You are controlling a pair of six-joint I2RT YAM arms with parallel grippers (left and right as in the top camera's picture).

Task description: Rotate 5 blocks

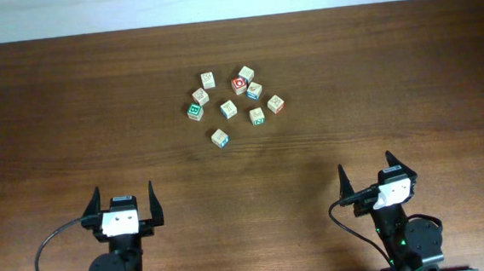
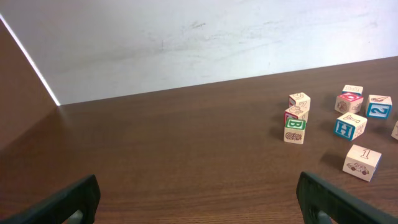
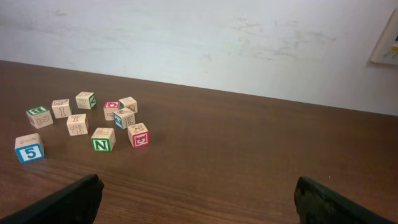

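Here, nearest camera, left gripper (image 1: 124,192) and right gripper (image 1: 365,164) are seen low at near side, jaws spread wide, nothing held. Task is judged not yet begun: no block touched. Bare table (image 1: 53,123) is left open ahead. Blocks (image 1: 229,109) are clustered mid-table, well apart from both arms. Next move is judged: forward reach onto outlying nearest block (image 1: 219,138), jaws squared to sides. Rear blocks are packed closer; far table edge (image 1: 234,21) is kept well clear.

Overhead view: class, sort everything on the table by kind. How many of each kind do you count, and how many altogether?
Wooden blocks: 10
Robot arms: 2
Total: 12
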